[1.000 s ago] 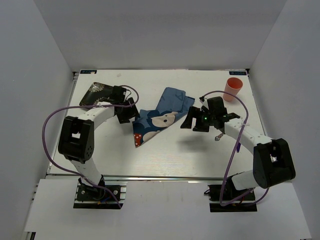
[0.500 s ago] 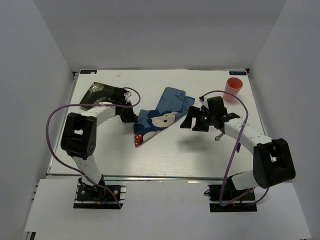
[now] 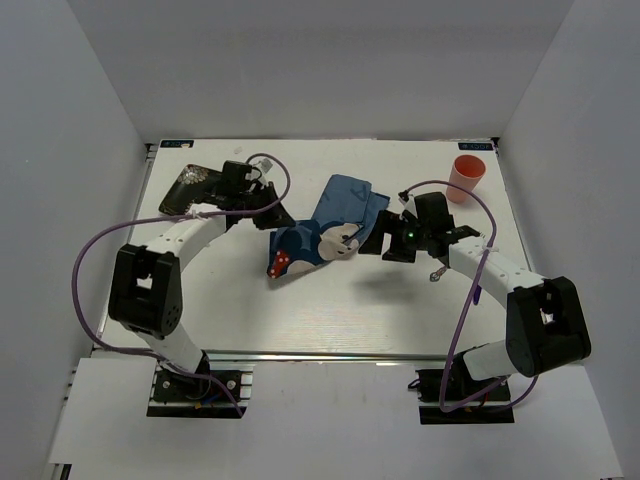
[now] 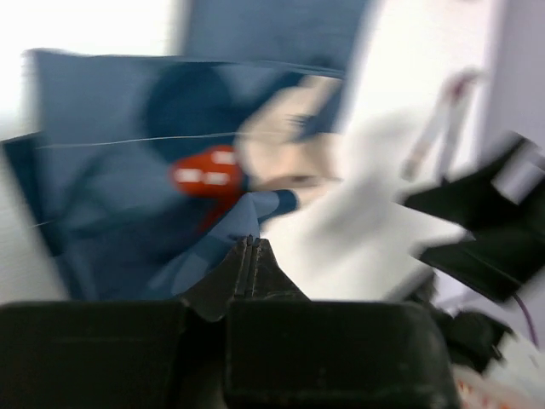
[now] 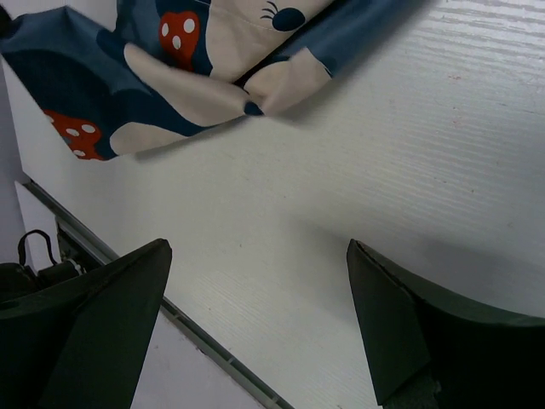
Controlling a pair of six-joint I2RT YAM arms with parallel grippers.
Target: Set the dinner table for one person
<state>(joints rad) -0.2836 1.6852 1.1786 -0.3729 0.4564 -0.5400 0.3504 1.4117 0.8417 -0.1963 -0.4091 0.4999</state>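
Note:
The dinner table [image 3: 330,310] is the big white top under both arms. A blue printed cloth mat [image 3: 322,232] lies rumpled at its middle, with its left side raised off the surface. My left gripper [image 3: 279,216] is shut on that left edge; in the left wrist view the jaws [image 4: 248,244] are pressed together against the blue cloth mat [image 4: 128,170], and the picture is blurred. My right gripper [image 3: 374,238] hangs wide open just right of the cloth. Its wrist view shows the gripper [image 5: 258,247] over bare table [image 5: 383,153], with the cloth mat [image 5: 196,60] beyond its tips.
An orange cup [image 3: 467,177] stands at the far right corner. A dark patterned plate [image 3: 194,184] lies at the far left, behind the left arm. A small utensil [image 3: 437,270] lies beside the right forearm. The table's metal rail [image 5: 196,336] runs along the near edge.
My left gripper closed on the cloth's left edge and pulled it up and away, so the cloth bunched toward the middle. The right arm has stayed still, open.

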